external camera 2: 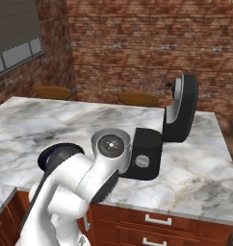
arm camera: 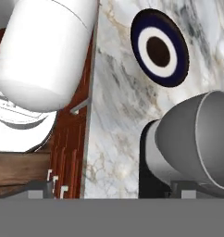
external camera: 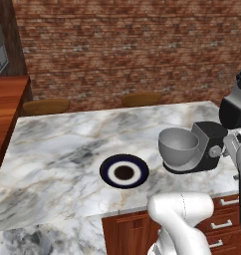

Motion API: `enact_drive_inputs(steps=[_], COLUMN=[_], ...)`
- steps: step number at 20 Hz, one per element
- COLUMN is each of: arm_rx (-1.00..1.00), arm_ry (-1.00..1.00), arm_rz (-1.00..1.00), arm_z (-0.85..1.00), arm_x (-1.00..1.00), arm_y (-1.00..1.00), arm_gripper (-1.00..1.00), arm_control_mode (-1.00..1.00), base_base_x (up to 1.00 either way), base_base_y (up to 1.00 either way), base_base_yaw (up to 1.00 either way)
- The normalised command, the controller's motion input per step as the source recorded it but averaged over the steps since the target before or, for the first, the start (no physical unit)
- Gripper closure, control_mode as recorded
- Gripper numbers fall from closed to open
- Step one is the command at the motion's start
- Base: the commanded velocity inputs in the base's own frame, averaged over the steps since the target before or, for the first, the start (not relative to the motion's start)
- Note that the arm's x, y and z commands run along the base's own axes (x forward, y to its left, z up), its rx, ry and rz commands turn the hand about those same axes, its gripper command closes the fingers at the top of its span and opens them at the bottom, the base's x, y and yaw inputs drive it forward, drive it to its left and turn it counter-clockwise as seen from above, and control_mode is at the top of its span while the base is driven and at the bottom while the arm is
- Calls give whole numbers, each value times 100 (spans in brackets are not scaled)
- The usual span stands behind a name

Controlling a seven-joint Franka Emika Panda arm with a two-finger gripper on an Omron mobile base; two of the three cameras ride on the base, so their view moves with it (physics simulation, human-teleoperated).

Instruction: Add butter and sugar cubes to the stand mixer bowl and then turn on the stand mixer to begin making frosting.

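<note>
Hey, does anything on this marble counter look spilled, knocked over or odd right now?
Nothing spilled or tipped. The stand mixer has its head tilted up, its bowl sits upright and looks empty, and the plate lies flat beside it.

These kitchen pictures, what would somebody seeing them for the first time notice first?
Probably the black stand mixer on the right part of the marble counter, its head tilted up over the empty grey stand mixer bowl. Next, the dark-blue-rimmed plate lying flat to the bowl's left, apart from it. Behind everything runs a red brick wall.
</note>
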Motion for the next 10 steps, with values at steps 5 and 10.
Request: enact_drive_inputs(steps=[5,10], arm_rx=[8,9], arm_ry=[-15,-2], arm_rz=[-1,-3], arm_z=[20,22], arm_x=[-18,17], arm_y=[-78,-94], arm_gripper=[-100,-100], arm_control_mode=[-100,-100], base_base_x=[0,0], base_base_y=[0,0], base_base_yaw=[0,0])
